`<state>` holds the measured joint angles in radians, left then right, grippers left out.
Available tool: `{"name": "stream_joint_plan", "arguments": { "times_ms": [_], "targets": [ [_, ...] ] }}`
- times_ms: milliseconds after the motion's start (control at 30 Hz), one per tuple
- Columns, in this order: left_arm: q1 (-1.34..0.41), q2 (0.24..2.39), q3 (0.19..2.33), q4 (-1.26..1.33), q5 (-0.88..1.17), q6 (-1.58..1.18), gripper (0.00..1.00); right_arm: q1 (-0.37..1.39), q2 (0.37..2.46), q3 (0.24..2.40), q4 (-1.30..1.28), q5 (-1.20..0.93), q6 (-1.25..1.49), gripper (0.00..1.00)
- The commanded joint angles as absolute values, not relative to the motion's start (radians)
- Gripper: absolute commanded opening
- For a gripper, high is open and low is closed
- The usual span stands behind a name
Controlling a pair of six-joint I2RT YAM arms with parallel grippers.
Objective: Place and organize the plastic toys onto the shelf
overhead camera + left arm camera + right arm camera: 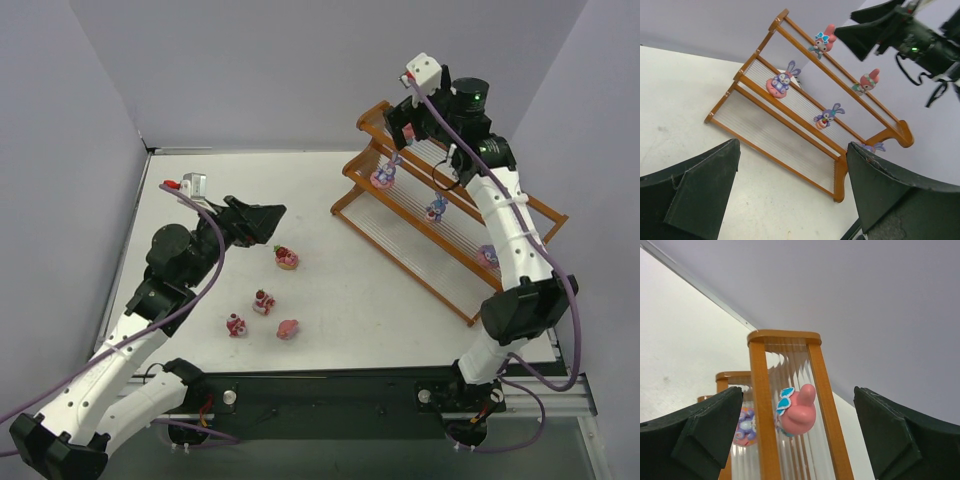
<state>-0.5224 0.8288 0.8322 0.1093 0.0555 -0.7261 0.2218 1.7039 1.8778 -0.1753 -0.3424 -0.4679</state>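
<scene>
Right tool [797,395] up close: wide open, gripping nothing, right by the pink toy [799,416] perched on the shelf's [760,405] top tier, looks like a finished drop-off; next calls for lowering this same tool, not the equally wide, empty left one [278,222], onto the nearest toy [287,258] on the desk [380,290].

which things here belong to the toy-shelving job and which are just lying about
Job: wooden shelf; four loose figurines; shelved figurines.
Just there: white table; purple cables.
</scene>
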Motion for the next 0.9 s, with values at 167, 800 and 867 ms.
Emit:
{"name": "stream_joint_plan", "arguments": {
  "times_ms": [167, 800, 867],
  "targets": [
    [-0.515, 0.784, 0.914, -0.103, -0.075, -0.672, 0.97, 0.355, 1.418, 1.845, -0.226, -0.468, -0.229, 1.0],
    [-0.503, 0.686, 1.029, -0.509, -0.357, -0.672, 0.97, 1.063, 1.288, 1.171, -0.169, -0.314, -0.189, 0.84],
    [-0.502, 0.681, 1.034, -0.508, -0.356, -0.667, 0.97, 1.118, 1.351, 1.138, -0.166, -0.286, -0.245, 0.84]
  ]
}}
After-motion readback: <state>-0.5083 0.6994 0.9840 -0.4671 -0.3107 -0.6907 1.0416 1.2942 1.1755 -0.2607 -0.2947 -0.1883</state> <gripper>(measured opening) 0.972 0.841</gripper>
